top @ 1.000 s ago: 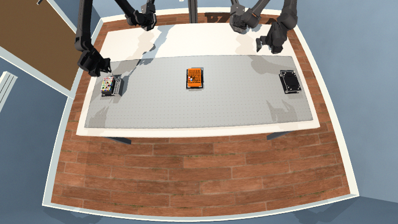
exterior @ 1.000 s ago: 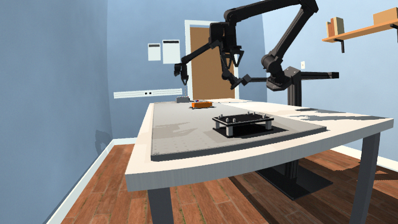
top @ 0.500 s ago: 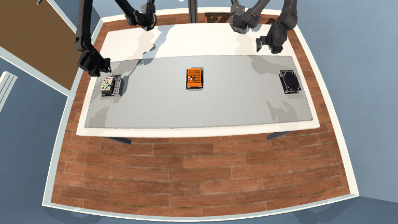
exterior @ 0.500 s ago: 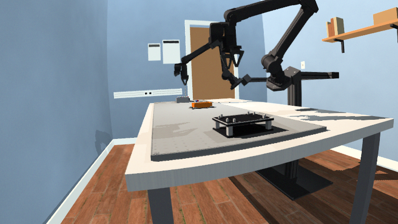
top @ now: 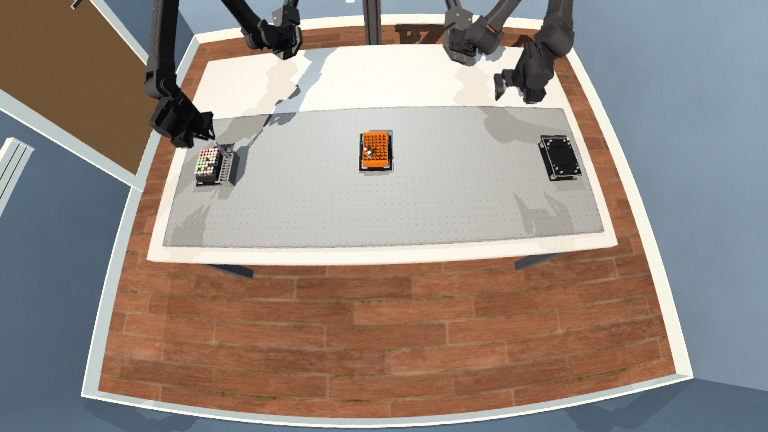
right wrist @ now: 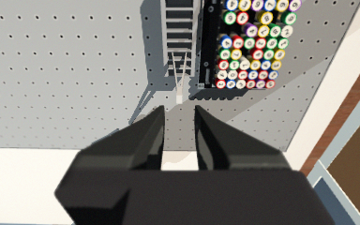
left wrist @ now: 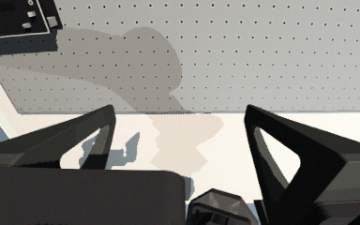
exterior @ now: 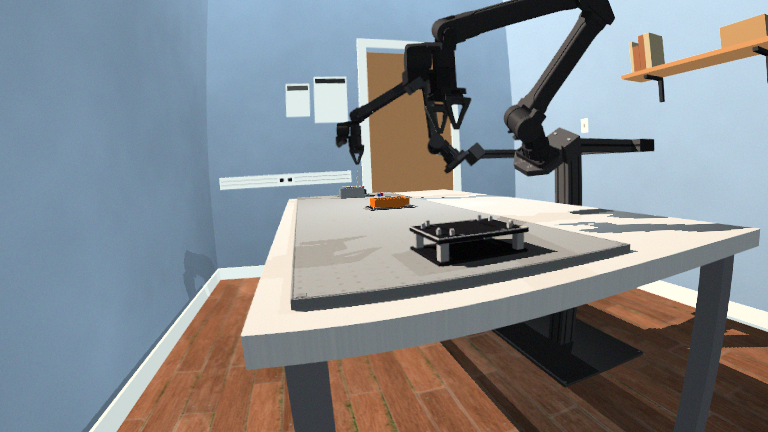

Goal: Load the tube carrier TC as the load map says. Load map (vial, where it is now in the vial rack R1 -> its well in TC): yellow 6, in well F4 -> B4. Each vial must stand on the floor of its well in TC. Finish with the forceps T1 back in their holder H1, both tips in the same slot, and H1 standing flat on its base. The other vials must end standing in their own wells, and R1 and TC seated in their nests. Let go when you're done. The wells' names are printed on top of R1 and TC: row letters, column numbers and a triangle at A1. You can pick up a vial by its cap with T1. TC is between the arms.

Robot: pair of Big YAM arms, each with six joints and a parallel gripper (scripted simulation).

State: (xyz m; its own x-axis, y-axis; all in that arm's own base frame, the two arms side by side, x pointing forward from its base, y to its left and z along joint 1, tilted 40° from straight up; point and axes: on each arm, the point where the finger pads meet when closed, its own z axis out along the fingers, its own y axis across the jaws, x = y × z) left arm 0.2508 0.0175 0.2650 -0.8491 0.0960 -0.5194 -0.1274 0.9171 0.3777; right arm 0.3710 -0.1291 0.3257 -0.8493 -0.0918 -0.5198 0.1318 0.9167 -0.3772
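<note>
Vial rack R1 [top: 207, 178] [right wrist: 230, 30] is full of numbered coloured caps with a few gaps; I cannot single out the yellow 6. Beside it stands the grey slotted holder H1 [top: 225, 169] [right wrist: 164, 33]. The forceps T1 [right wrist: 179, 89] stand in it, legs spread down into the slots, head up. My right gripper [right wrist: 179, 112] [exterior: 356, 162] is partly open and empty, above the forceps' head, not around it. The orange carrier TC [top: 376, 164] [exterior: 389, 202] sits mid-table with a red-capped and a blue-capped vial. My left gripper [left wrist: 180, 112] [exterior: 448, 127] is wide open, empty, high over the table.
A black raised platform [top: 560, 158] [exterior: 470, 229] [left wrist: 16, 19] with posts and pegs stands at the far end on the left arm's side. R1 and H1 stand close together at the opposite end of the grey perforated board [top: 305, 178]. TC is well apart from both.
</note>
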